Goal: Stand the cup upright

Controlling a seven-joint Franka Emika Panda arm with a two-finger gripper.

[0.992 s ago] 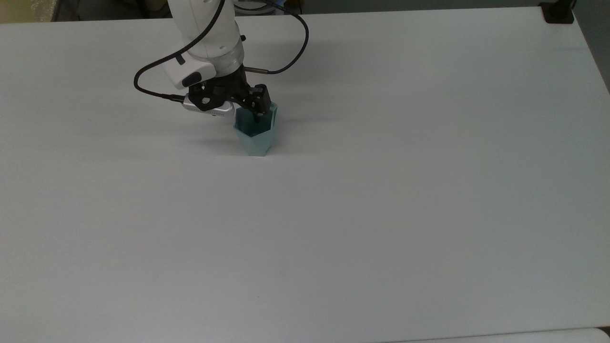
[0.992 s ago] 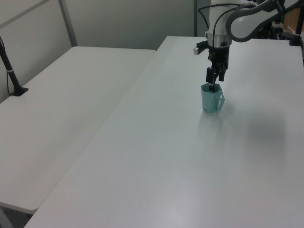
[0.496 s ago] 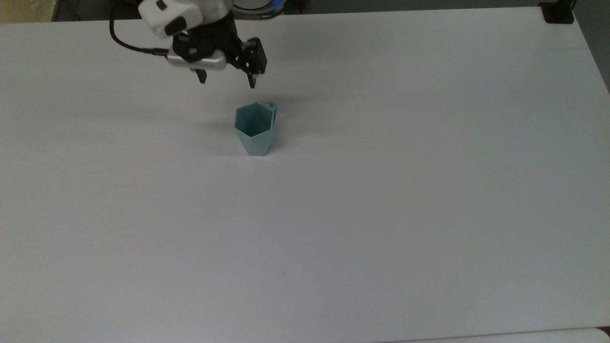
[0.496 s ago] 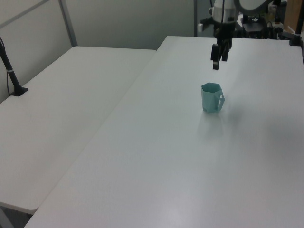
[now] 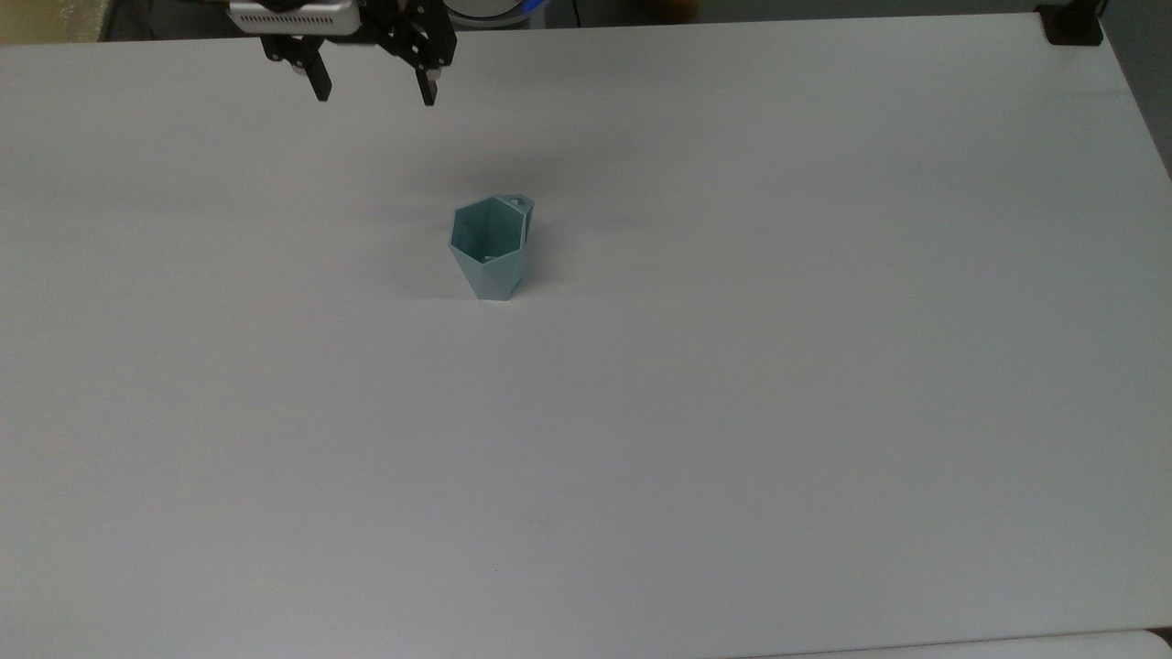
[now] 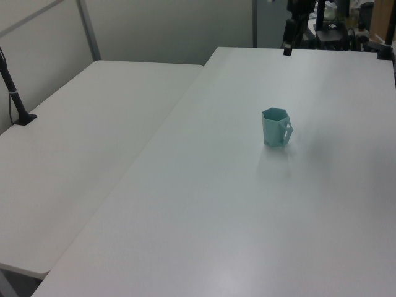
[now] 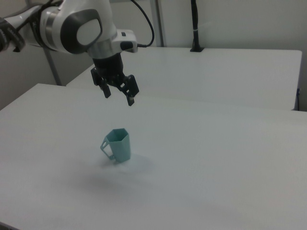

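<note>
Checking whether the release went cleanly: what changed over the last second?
The gripper let go of the cup: its fingers, earlier down at the rim, are now spread open, and it has risen and drawn back toward the top view's upper left. The cup stayed upright in the same spot on the table, handle unchanged.

One cup (image 5: 490, 249) on show, pale teal, and one gripper (image 5: 374, 91) with two fingers (image 5: 320, 84). Two white tables (image 6: 204, 204) in the left view, the near one and a second (image 6: 80, 142). One dark clamp post (image 6: 15, 99), possibly a camera mount.
</note>
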